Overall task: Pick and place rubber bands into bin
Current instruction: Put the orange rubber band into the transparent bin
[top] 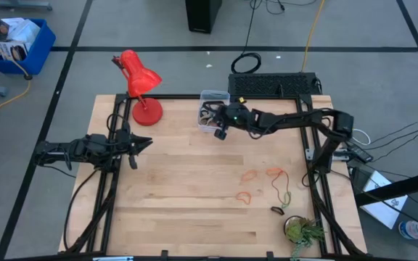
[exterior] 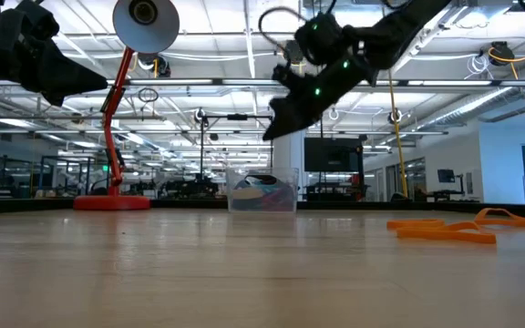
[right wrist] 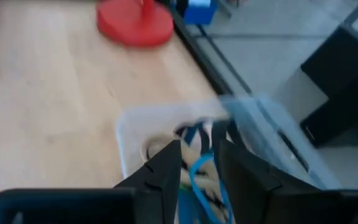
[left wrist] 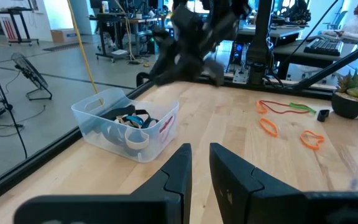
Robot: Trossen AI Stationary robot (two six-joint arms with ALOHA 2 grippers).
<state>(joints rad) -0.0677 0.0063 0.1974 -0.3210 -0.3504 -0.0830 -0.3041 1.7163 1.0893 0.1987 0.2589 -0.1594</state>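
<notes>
The clear bin (top: 213,107) stands at the table's far middle with several bands lying in it; it also shows in the left wrist view (left wrist: 126,127) and the low view (exterior: 262,193). My right gripper (top: 220,129) hovers just above the bin's near side (right wrist: 166,124), part open over a blue rubber band (right wrist: 199,177). Loose orange bands (top: 249,175), an olive-green one (top: 285,192) and a black one (top: 276,210) lie flat on the table's right half. My left gripper (top: 142,145) waits part open and empty at the left, above the table. My right gripper does not hold the blue rubber band, whose loop (right wrist: 197,180) shows in the gap between the two fingers. The fingers slant down toward the bin from the table's right. The band lies in the bin.
A red desk lamp (top: 140,87) stands at the far left of the table, close to the bin. A potted plant (top: 303,230) sits at the near right corner. A black keyboard (top: 274,83) lies behind the far edge. The table's middle and near left are bare wood.
</notes>
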